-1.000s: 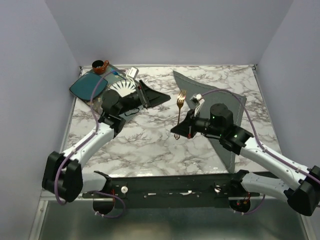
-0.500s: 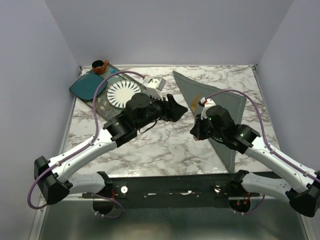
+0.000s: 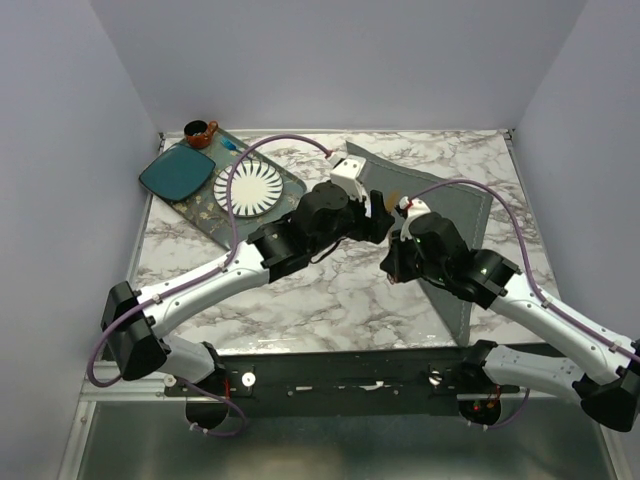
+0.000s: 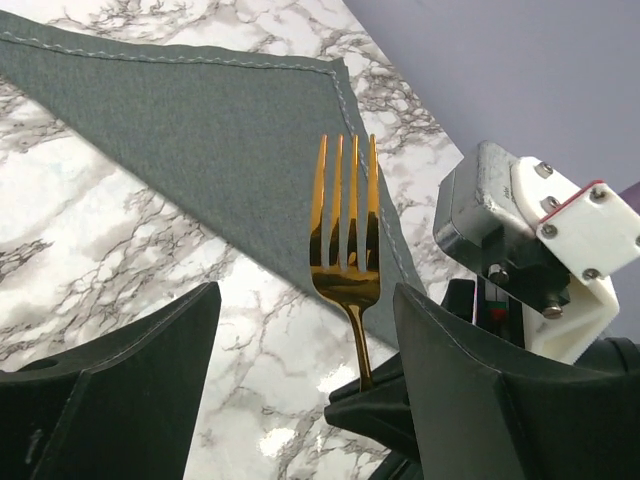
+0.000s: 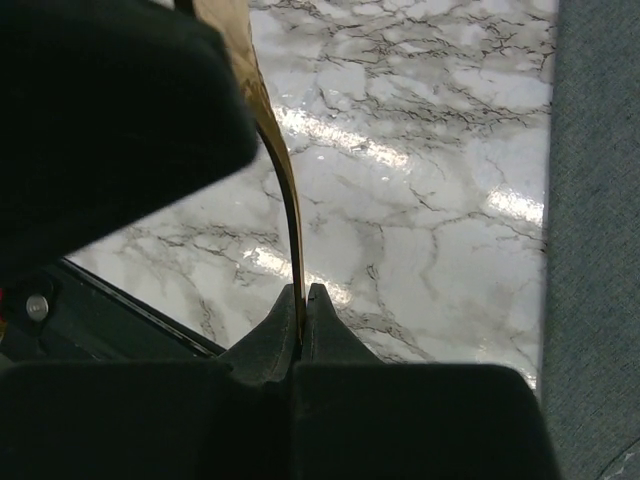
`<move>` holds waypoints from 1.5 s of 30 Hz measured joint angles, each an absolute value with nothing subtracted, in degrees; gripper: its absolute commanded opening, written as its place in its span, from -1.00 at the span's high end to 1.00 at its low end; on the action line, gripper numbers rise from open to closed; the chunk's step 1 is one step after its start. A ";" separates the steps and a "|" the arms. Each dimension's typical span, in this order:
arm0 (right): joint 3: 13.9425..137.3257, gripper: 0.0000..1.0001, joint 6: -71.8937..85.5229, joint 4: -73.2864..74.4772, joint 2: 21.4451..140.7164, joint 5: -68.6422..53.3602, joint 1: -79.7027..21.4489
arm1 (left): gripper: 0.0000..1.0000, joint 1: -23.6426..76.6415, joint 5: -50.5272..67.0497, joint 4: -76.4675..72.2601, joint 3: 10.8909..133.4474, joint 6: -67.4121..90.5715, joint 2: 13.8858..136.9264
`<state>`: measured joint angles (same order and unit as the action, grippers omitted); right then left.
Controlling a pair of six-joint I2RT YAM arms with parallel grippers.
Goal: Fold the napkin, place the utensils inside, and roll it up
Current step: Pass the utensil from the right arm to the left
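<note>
Teal plate [image 3: 176,172] and white ribbed plate [image 3: 250,188] sit at the bench's [image 3: 330,295] ten o'clock corner. Near centre, the left end effector [image 4: 307,295] stands wide, fingers flanking a gold fork's [image 4: 345,245] tines without touching. At its three o'clock, the right end effector [image 5: 302,297] pinches the fork's handle. The grey, triangular napkin [image 4: 200,110] lies flat at two o'clock.

The marble table [image 3: 330,290] carries a dark grey napkin [image 3: 475,210] at far right and a patterned tray [image 3: 200,212] at far left.
</note>
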<state>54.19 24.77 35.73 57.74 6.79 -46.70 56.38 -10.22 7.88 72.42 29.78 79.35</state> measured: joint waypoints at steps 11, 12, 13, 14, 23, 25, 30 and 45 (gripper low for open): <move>55.86 0.99 27.42 36.77 59.57 10.11 -48.47 | -0.16 56.34 -8.64 8.25 76.18 30.72 83.77; 56.05 0.99 27.88 36.91 59.72 10.74 -48.53 | -0.10 56.34 -8.38 8.40 76.93 30.85 84.33; 56.21 0.99 28.05 36.99 59.83 11.18 -48.66 | -0.05 56.31 -8.03 8.49 77.36 30.79 84.64; 56.45 0.99 28.60 37.15 60.10 11.81 -49.06 | 0.07 56.31 -7.62 8.51 77.69 30.89 85.06; 56.53 0.98 31.35 37.85 60.86 14.15 -50.98 | 0.94 54.04 -0.89 7.90 78.00 31.51 86.21; 56.53 0.82 31.90 37.87 61.21 14.39 -51.00 | 1.00 53.78 -0.12 8.01 78.24 31.62 86.56; 56.73 -0.29 33.32 37.91 61.78 13.28 -51.20 | 1.00 53.01 1.50 8.60 78.72 31.44 87.37; 55.24 -0.20 25.89 33.06 44.73 -5.63 -37.78 | 1.00 40.84 26.87 -5.96 74.19 42.11 88.38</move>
